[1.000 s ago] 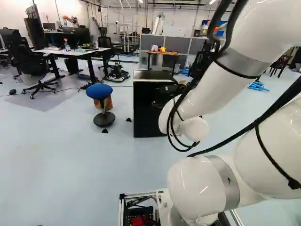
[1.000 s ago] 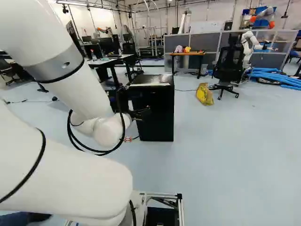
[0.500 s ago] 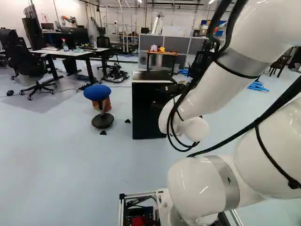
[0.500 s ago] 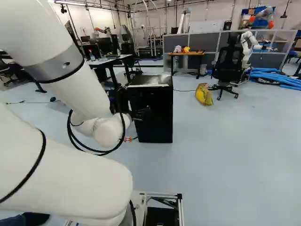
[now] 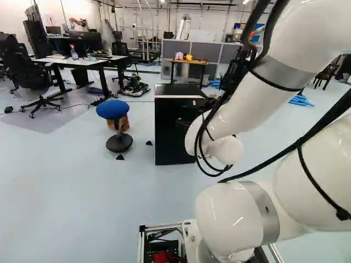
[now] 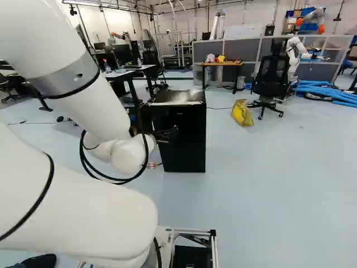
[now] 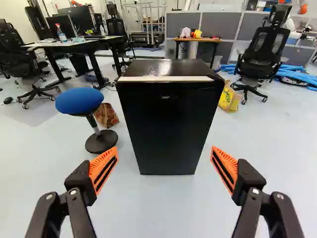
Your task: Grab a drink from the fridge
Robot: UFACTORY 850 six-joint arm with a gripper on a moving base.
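The black fridge [image 5: 171, 131] stands on the floor ahead of the arm in the left base view, its door closed. My gripper [image 6: 167, 134] shows as a dark shape in front of the fridge in the right base view, partly hidden behind the white wrist. In the wrist view the gripper [image 7: 164, 168] is open wide, its orange pads far apart with nothing between them. The fridge [image 7: 168, 124] rises straight ahead of the fingers, apart from them. No drink can be seen.
A stool with a blue seat [image 7: 79, 100] stands beside the fridge, a brown bag [image 7: 106, 116] behind it. Past the fridge are a yellow bag [image 6: 242, 113], an office chair [image 6: 271, 78] and another robot [image 6: 295, 56]. A white-topped desk [image 5: 82, 60] stands further off.
The base has moved forward a little: the fridge and stool look slightly nearer and lower in the base views. The arm holds its pose against its lowest joint.
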